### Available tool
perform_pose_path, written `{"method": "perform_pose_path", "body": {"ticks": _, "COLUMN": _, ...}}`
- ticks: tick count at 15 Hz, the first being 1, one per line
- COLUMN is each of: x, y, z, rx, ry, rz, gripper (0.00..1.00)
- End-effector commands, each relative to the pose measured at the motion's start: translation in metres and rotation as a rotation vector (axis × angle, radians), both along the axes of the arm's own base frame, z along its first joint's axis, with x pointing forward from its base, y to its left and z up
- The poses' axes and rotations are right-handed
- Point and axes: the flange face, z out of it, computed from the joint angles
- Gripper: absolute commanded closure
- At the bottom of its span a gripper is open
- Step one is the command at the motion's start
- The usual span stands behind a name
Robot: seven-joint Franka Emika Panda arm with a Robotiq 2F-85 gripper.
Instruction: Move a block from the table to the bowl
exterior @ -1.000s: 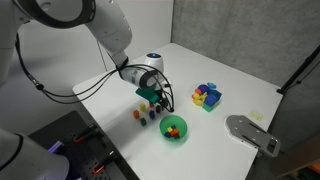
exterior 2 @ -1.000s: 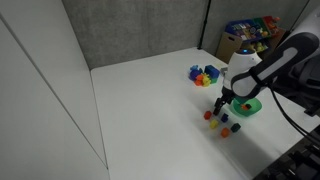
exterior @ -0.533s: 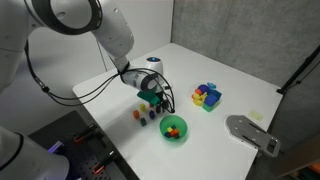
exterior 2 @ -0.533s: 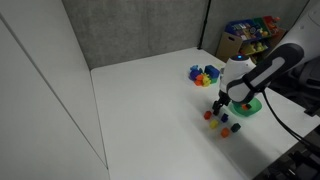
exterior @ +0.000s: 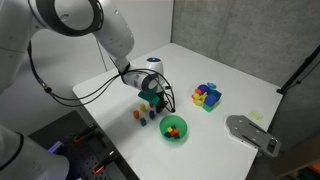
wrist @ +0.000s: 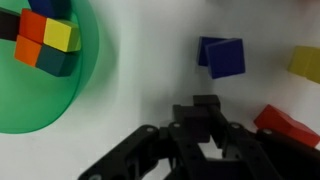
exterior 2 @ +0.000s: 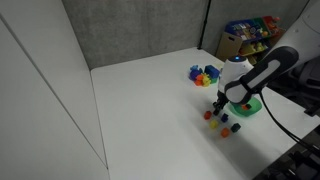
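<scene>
End effector (exterior: 152, 100) hanging low over the loose blocks (exterior: 142, 117) on the desk (exterior: 200, 62)

Wrist view has a blue block (wrist: 221, 57) lying on the desk just ahead of it, plus a red one (wrist: 285, 125) and a yellow one (wrist: 305, 62) off to one side. The green bowl (wrist: 35, 100) sits on the desk close by, with orange, yellow and teal cubes (wrist: 45, 40) inside. The business end is dark and blurry, so honestly can't tell if it's open or closed.
</scene>
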Motion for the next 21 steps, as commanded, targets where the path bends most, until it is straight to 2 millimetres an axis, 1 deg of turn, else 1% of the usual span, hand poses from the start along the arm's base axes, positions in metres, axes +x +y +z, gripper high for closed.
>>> {"method": "perform_pose_path", "body": {"ticks": 1, "x": 0.006, "y": -0.006, "z": 0.009, "rx": -0.033, "ry": -0.008, "rz": -0.039, "gripper": 0.93}}
{"method": "perform_pose_path", "body": {"ticks": 2, "x": 0.007, "y": -0.009, "z": 0.016, "rx": -0.036, "ry": -0.004, "rz": -0.05, "gripper": 0.9}}
{"method": "perform_pose_path", "body": {"ticks": 4, "x": 0.009, "y": -0.016, "z": 0.031, "rx": -0.043, "ry": 0.001, "rz": -0.073, "gripper": 0.9}}
{"method": "perform_pose_path", "body": {"ticks": 9, "x": 0.014, "y": -0.044, "z": 0.086, "rx": -0.069, "ry": 0.036, "rz": -0.142, "gripper": 0.9}}
{"method": "perform_pose_path", "body": {"ticks": 11, "x": 0.011, "y": -0.061, "z": 0.106, "rx": -0.106, "ry": 0.057, "rz": -0.18, "gripper": 0.9}}
{"method": "perform_pose_path", "body": {"ticks": 14, "x": 0.005, "y": -0.09, "z": 0.119, "rx": -0.167, "ry": 0.077, "rz": -0.237, "gripper": 0.9}}
{"method": "perform_pose_path", "body": {"ticks": 16, "x": 0.0, "y": -0.109, "z": 0.117, "rx": -0.202, "ry": 0.098, "rz": -0.273, "gripper": 0.9}}
{"method": "perform_pose_path", "body": {"ticks": 17, "x": -0.004, "y": -0.117, "z": 0.114, "rx": -0.214, "ry": 0.114, "rz": -0.286, "gripper": 0.9}}
{"method": "perform_pose_path", "body": {"ticks": 19, "x": -0.013, "y": -0.128, "z": 0.11, "rx": -0.225, "ry": 0.14, "rz": -0.304, "gripper": 0.9}}
{"method": "perform_pose_path", "body": {"ticks": 20, "x": -0.017, "y": -0.132, "z": 0.109, "rx": -0.23, "ry": 0.152, "rz": -0.311, "gripper": 0.84}}
{"method": "perform_pose_path", "body": {"ticks": 21, "x": -0.021, "y": -0.134, "z": 0.11, "rx": -0.226, "ry": 0.164, "rz": -0.313, "gripper": 0.46}}
